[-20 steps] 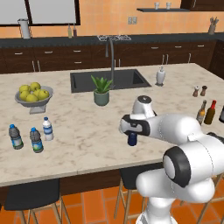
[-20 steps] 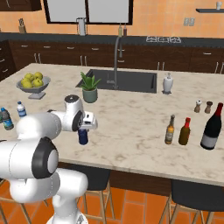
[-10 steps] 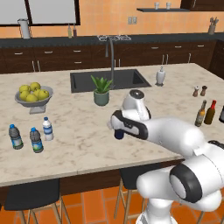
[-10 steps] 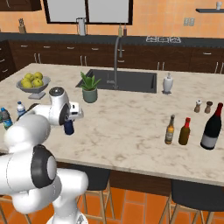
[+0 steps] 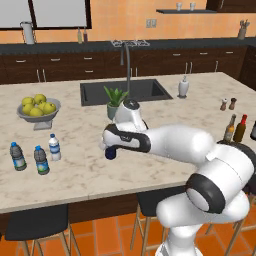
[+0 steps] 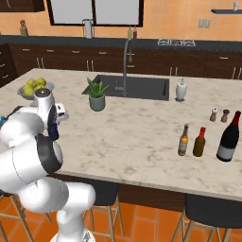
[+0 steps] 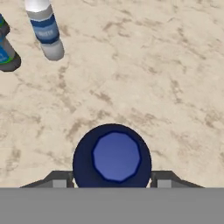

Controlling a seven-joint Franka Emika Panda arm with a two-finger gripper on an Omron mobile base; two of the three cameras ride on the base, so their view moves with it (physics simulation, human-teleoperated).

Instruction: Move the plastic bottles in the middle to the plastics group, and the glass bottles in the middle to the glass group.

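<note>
Marble island counter [image 5: 90, 170]: wide bare stretch along its front edge, from the water bottles at the left end to the glass bottles at the right. The sink [image 5: 122, 91] is set in toward the back edge, with a potted plant [image 5: 115, 101] just in front of it.

White arm reaches from lower right across to the left, forearm roughly level over the counter, wrist bent down. Gripper [image 5: 111, 151] points at the counter; its fingers are clamped on either side of the dark navy bottle [image 5: 110, 152], held upright just above the surface. In the hand view the navy bottle's blue cap sits between the two fingertips [image 7: 158, 180].

Fruit bowl [image 5: 38, 110] back left. Plastics group near the left front: white water bottle [image 5: 54, 147], two darker ones [image 5: 41, 160] beside it, well apart from the held bottle, open counter between. Amber bottle [image 6: 183, 140] and red-necked bottle [image 6: 199, 142] stand close together at right.
</note>
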